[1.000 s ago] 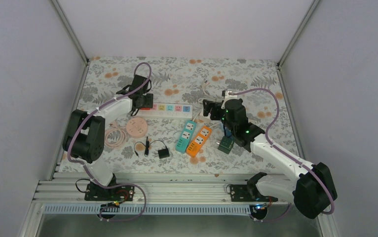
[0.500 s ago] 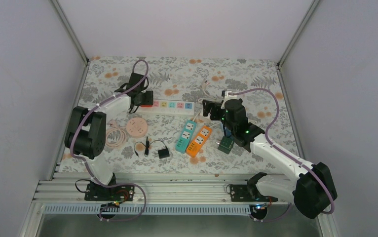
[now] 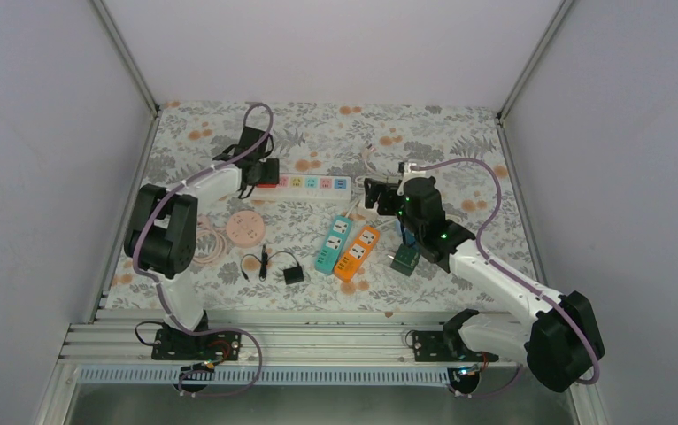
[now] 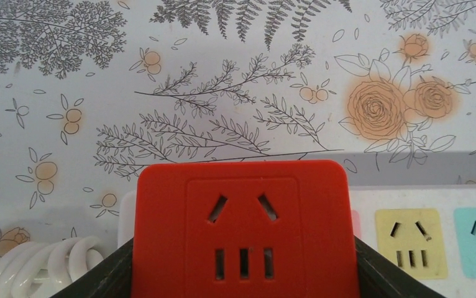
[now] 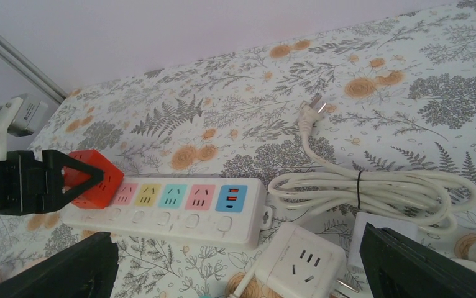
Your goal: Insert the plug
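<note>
Floral desk (image 3: pixel 459 133), white power strip (image 3: pixel 313 188).
Left claw (image 3: pixel 265 175) pinches red plug (image 4: pixel 243 230) at its left end; right claw (image 3: pixel 373 193) spread.

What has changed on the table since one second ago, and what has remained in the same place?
The left gripper, shut on the red adapter cube, has moved slightly farther back and to the right, and the white power strip has shifted along with it. The right gripper stays open and still; the teal strip and orange strip lie as before.
</note>
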Available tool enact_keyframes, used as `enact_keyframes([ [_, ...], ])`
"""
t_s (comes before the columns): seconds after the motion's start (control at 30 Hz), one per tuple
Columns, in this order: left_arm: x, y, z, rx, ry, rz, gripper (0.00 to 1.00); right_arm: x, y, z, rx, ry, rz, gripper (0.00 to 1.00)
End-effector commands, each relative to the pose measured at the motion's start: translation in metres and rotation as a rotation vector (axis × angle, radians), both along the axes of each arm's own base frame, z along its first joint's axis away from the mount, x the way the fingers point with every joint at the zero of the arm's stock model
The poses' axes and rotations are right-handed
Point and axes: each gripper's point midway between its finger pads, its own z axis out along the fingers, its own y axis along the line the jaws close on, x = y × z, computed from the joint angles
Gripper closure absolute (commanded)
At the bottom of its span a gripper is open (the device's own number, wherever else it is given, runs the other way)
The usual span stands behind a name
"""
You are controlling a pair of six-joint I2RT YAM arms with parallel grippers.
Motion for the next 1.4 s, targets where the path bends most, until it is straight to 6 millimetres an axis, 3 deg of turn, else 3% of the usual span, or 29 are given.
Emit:
enact_keyframes([
  [0.0,-0.085,0.039,-0.101,0.22,0.418,0.049,0.54,0.005,-0.006,0.0,-0.004,-0.014,-0.031,0.0],
  [0.27,-0.099,0.042,-0.125,0.246,0.485,0.074,0.54,0.007,-0.005,-0.003,-0.009,-0.006,-0.029,0.0],
  [0.7,-0.104,0.035,-0.117,0.301,0.44,0.141,0.57,0.008,-0.006,-0.01,-0.01,0.01,-0.032,0.0],
  [1.07,-0.095,0.021,-0.115,0.247,0.418,0.144,0.56,0.008,-0.009,-0.01,0.016,0.022,-0.046,0.0],
  [1.23,-0.071,0.007,-0.088,0.14,0.352,0.132,0.53,0.009,-0.012,-0.015,0.044,0.071,-0.07,0.0],
  [1.37,-0.05,0.001,-0.052,0.096,0.278,0.116,0.46,0.011,-0.017,-0.016,0.027,0.09,-0.089,0.0],
])
